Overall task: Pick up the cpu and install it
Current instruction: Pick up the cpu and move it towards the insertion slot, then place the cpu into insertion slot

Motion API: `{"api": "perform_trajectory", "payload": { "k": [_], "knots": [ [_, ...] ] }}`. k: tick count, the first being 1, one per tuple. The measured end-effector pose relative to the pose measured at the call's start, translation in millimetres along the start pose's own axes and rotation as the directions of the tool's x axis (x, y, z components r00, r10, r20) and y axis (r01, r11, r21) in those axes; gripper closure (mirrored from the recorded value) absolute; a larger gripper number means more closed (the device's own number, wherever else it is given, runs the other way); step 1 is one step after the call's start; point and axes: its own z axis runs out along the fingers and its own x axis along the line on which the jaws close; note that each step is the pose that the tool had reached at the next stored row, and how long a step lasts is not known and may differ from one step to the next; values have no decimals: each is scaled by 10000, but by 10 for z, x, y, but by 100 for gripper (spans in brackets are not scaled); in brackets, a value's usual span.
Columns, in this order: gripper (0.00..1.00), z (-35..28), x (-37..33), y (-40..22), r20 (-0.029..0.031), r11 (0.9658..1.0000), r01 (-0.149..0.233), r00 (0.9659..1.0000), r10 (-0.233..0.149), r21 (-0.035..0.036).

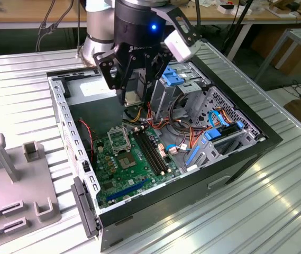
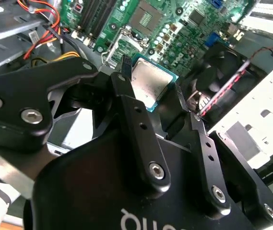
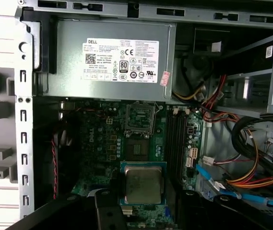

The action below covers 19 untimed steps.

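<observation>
Open computer case (image 1: pixel 63 114) with the green board (image 1: pixel 113 172) on its floor. The gripper (image 2: pixel 150 80) is closed on opposite edges of the cpu (image 3: pixel 143 184), which is held aloft over the board, apart from the socket frame (image 3: pixel 140 117) near the board's edge beside the power supply (image 3: pixel 64 62). For a clean seating the chip is best kept level, squared to the frame's hollow and lowered straight, unforced. It is seen as a flat square, dull silver-grey, faintly smudged and rimmed in green.

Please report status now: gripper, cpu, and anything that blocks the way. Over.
The gripper shut on the cpu, above the open computer case. The cpu in the air, not yet in the socket frame. Nothing seen covering the socket frame.
</observation>
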Motion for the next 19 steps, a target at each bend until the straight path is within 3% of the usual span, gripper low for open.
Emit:
{"api": "perform_trajectory", "payload": {
  "k": [4, 13, 19],
  "knots": [
    [53, 1, -62, -3, 0, 10000, -1, 10000, 1, 0],
    [53, 2, -67, -4, 1, 10000, 0, 10000, 0, -1],
    [53, 6, -63, -37, 0, 10000, -1, 10000, 1, 0]
  ]
}}
